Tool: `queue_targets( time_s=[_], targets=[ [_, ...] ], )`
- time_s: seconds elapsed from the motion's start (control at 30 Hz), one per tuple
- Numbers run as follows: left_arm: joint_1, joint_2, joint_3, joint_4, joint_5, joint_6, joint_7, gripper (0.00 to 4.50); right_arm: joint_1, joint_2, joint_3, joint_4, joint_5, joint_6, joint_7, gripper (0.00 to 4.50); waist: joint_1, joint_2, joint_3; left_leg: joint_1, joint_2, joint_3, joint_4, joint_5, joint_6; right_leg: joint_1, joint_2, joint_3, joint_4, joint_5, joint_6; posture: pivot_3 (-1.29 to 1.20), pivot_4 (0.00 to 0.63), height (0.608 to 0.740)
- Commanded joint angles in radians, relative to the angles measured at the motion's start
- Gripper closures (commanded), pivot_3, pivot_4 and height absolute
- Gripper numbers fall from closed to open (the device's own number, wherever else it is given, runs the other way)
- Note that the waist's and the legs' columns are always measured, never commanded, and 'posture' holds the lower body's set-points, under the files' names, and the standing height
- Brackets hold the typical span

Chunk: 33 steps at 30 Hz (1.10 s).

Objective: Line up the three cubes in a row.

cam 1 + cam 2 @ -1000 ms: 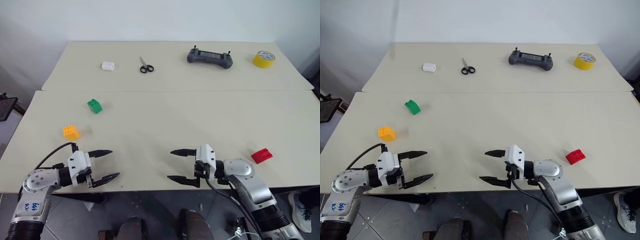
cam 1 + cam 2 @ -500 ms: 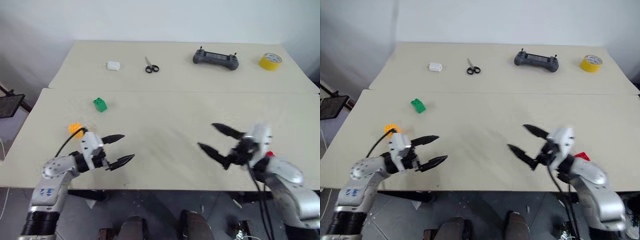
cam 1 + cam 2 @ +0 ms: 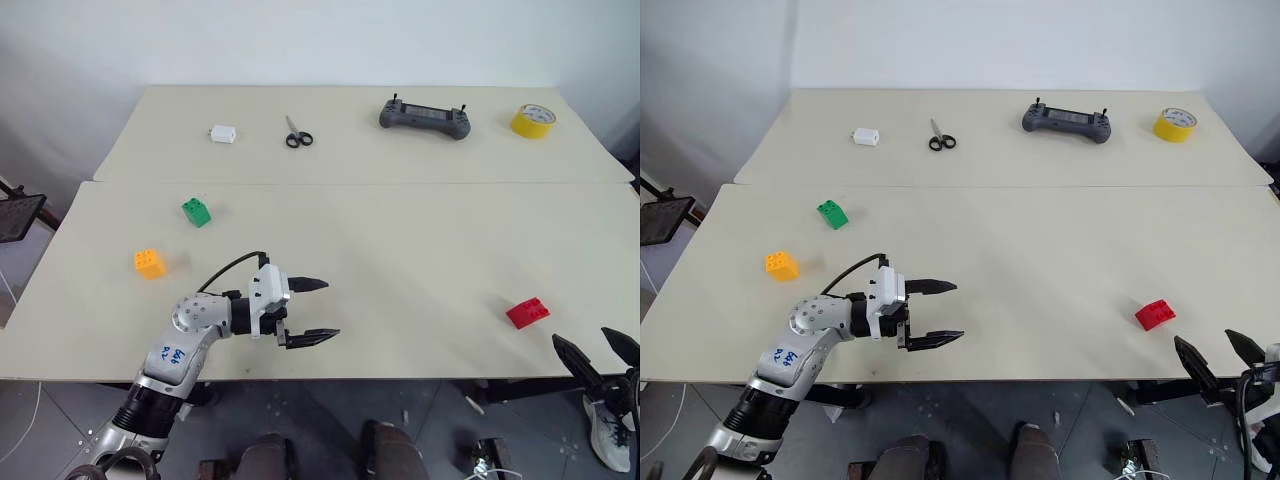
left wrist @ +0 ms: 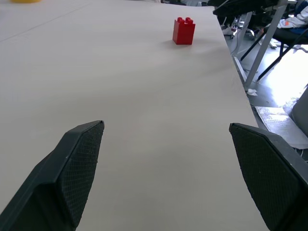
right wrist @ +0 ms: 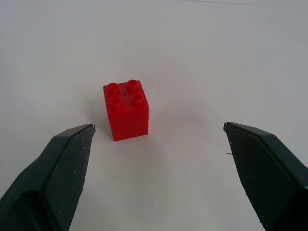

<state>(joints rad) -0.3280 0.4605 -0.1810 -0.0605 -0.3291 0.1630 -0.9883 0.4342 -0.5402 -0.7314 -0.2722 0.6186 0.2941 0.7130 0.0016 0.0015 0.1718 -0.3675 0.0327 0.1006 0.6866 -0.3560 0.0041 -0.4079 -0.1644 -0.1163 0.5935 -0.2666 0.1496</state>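
Right gripper [image 5: 156, 144] lined up on the red cube [image 5: 126, 109], jaws spread wide and empty.

Red cube sits near the table's [image 3: 400, 260] front right corner; green cube [image 3: 196, 211] and orange-yellow cube [image 3: 149, 263] lie near its left edge. Advance squarely so both fingers straddle opposite faces before closing. Left gripper [image 3: 312, 310] hangs open, empty.

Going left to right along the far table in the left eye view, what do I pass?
White block → scissors → grey controller → yellow tape roll.
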Motion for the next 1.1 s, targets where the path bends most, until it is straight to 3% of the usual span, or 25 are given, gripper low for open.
queue_targets(
  time_s=[0.03, 0.13, 0.37, 0.47, 0.7, 0.83, 0.93, 1.0, 1.1],
  targets=[
    [-0.020, -0.004, 0.004, 0.012, 0.005, -0.031, -0.021, 0.09, -0.032, -0.096, 0.002, -0.051, 0.045, 0.126, -0.022, 0.00, 0.001, 0.000, 0.000, 0.000, 0.000, 0.000, 0.000, 0.000, 0.000, 0.000, 0.000, 0.000, 0.000, 0.000, 0.000, 0.00, 0.150, 0.740],
    [-0.018, 0.000, 0.001, 0.023, 0.014, -0.050, -0.034, 0.09, -0.083, -0.155, 0.053, -0.049, 0.073, 0.248, -0.043, 0.00, 0.003, 0.000, 0.000, 0.000, 0.000, 0.000, 0.001, 0.000, 0.000, 0.000, 0.000, 0.000, 0.000, 0.000, 0.000, 0.00, 0.150, 0.740],
    [0.017, 0.016, 0.014, 0.002, 0.023, -0.060, -0.032, 0.09, -0.199, -0.187, 0.150, 0.088, -0.039, 0.273, -0.089, 0.00, 0.025, 0.000, 0.000, -0.002, 0.000, -0.001, 0.003, 0.000, 0.001, 0.000, 0.000, -0.001, 0.000, 0.000, 0.000, 0.00, 0.150, 0.740],
    [0.043, 0.028, 0.022, -0.021, 0.021, -0.059, -0.025, 0.00, -0.235, -0.196, 0.205, 0.154, -0.066, 0.255, -0.037, 0.60, 0.025, 0.000, 0.000, -0.003, 0.000, -0.001, 0.005, -0.001, 0.001, 0.000, 0.000, -0.001, 0.000, 0.000, 0.000, 0.00, 0.150, 0.740],
    [0.048, 0.037, 0.051, -0.025, 0.008, -0.049, -0.011, 0.00, -0.297, -0.178, 0.240, 0.228, -0.085, 0.175, 0.026, 2.97, 0.022, 0.000, 0.000, -0.003, 0.000, -0.001, 0.006, -0.001, 0.001, 0.000, 0.000, 0.000, 0.001, 0.000, 0.000, 0.00, 0.150, 0.740],
    [0.083, 0.051, 0.094, -0.044, -0.039, -0.036, -0.029, 0.00, -0.339, -0.255, 0.327, 0.242, -0.149, 0.045, 0.184, 2.99, 0.021, 0.000, 0.000, -0.003, 0.000, 0.000, 0.006, -0.001, 0.001, 0.000, 0.000, 0.000, 0.001, 0.000, 0.000, 0.00, 0.150, 0.740],
    [0.105, 0.067, 0.116, -0.038, -0.035, -0.060, -0.037, 0.00, -0.441, -0.348, 0.457, 0.191, -0.172, 0.053, 0.318, 2.99, 0.012, 0.001, 0.000, -0.002, 0.000, 0.001, 0.006, -0.001, 0.001, 0.000, 0.000, 0.000, 0.001, 0.000, 0.000, 0.00, 0.150, 0.740],
    [0.112, 0.069, 0.135, -0.025, -0.033, -0.058, -0.020, 0.00, -0.590, -0.362, 0.572, 0.183, -0.190, 0.084, 0.369, 2.99, 0.006, 0.000, 0.000, -0.002, 0.000, 0.000, 0.006, -0.001, 0.001, 0.000, 0.000, 0.000, 0.001, 0.000, 0.000, 0.00, 0.150, 0.740],
    [0.139, 0.069, 0.169, -0.018, -0.020, -0.064, 0.021, 0.00, -0.881, -0.285, 0.787, 0.232, -0.250, 0.157, 0.429, 2.99, -0.014, 0.000, 0.001, -0.002, 0.001, 0.000, 0.008, -0.001, 0.001, 0.000, 0.000, 0.001, 0.002, 0.001, -0.001, 0.00, 0.150, 0.740]
  ],
)
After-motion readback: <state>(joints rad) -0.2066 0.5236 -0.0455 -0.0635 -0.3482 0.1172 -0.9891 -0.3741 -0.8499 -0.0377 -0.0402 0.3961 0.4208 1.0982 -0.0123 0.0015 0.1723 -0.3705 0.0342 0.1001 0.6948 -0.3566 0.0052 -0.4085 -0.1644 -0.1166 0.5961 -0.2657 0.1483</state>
